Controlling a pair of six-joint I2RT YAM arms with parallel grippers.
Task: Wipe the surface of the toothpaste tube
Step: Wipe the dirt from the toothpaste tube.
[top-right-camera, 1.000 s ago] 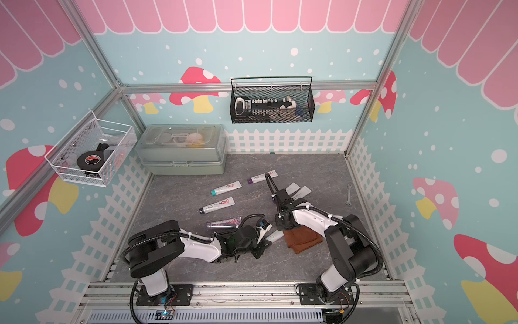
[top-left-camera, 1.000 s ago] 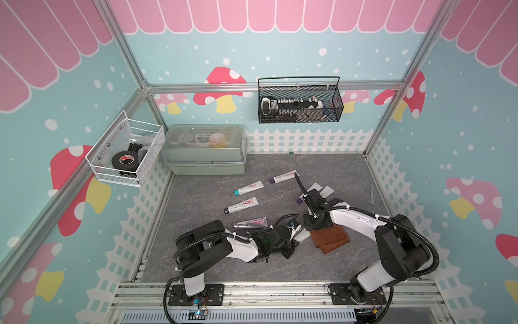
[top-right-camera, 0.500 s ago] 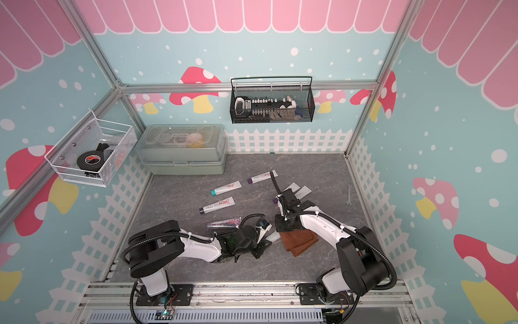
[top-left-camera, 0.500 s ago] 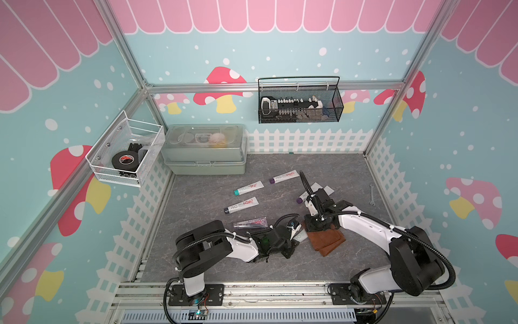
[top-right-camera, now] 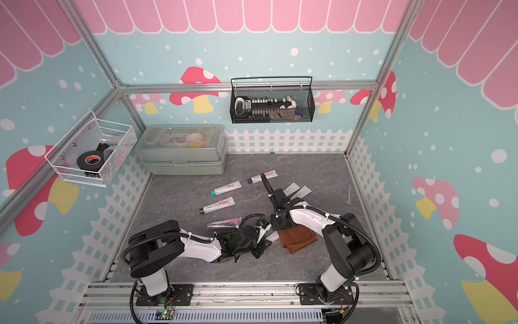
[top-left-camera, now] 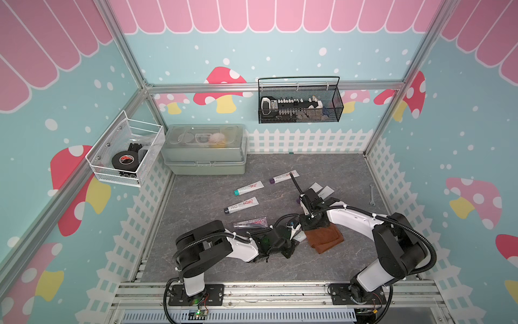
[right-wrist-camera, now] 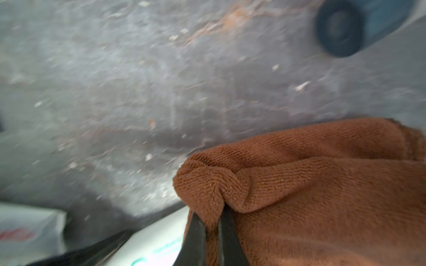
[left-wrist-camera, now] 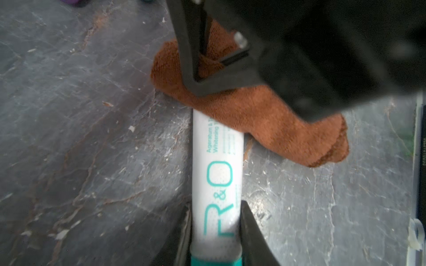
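Toothpaste tube (left-wrist-camera: 217, 184), white with teal "R&O" lettering and a teal band at its cap end, lies flat on the grey marbled counter (left-wrist-camera: 92, 138), near its front middle. The left fingers (left-wrist-camera: 250, 230) clamp it from both sides by that band. A brown cloth (left-wrist-camera: 265, 119) drapes over its other end, pinched tight in the right fingers (right-wrist-camera: 196, 237).

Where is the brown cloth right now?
In a top view the brown cloth sits near the front of the grey table, pinched by the right end effector, one edge draped over the white toothpaste tube.
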